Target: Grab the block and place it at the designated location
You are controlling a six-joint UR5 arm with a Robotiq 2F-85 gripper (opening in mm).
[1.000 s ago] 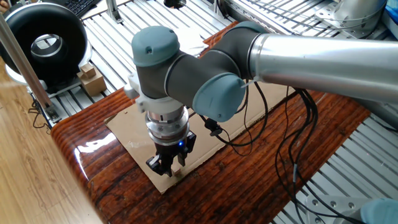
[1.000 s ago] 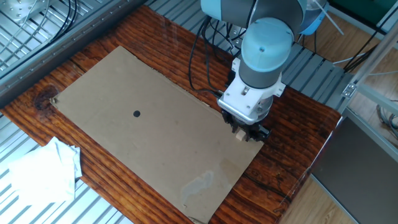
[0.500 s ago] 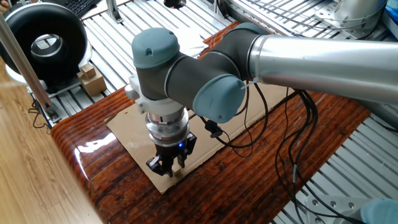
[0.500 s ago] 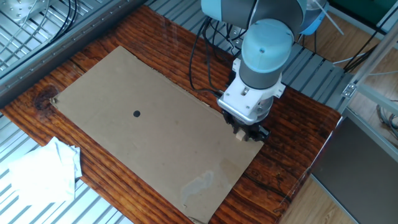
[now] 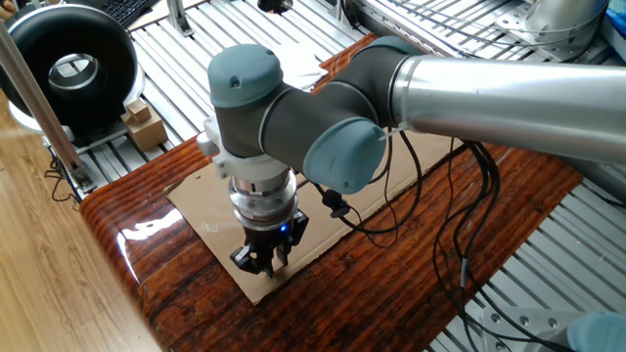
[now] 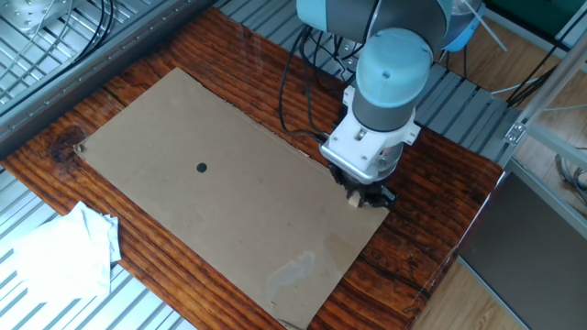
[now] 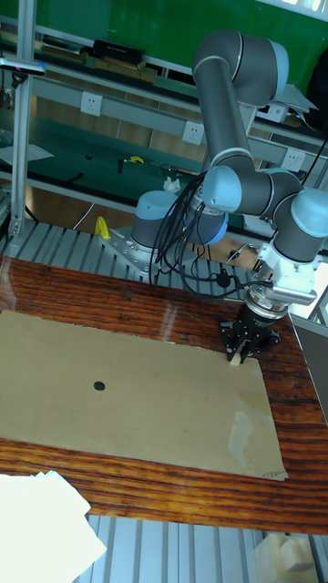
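Note:
The block (image 6: pixel 353 199) is a tiny tan cube resting on the right end of the cardboard sheet (image 6: pixel 183 211). It also shows as a pale speck (image 7: pixel 235 361) under the black fingers. My gripper (image 6: pixel 360 194) (image 7: pixel 244 353) (image 5: pixel 262 262) points straight down at the sheet, its fingers drawn in around the block, which still touches the cardboard. The designated location (image 6: pixel 202 168) (image 7: pixel 98 385) is a small dark dot far to the left on the sheet. In the view from the arm's side the dot is hidden behind the arm.
A crumpled white cloth (image 6: pixel 55 252) (image 7: pixel 36 528) lies off the sheet's front-left corner. Black cables (image 5: pixel 460 225) hang beside the arm. Small cardboard boxes (image 5: pixel 145 125) and a black round device (image 5: pixel 68 68) sit beyond the wooden table's (image 6: pixel 431 229) edge.
The fingers have drawn slightly closer together around the block. The arm has stayed in place and the block has not moved.

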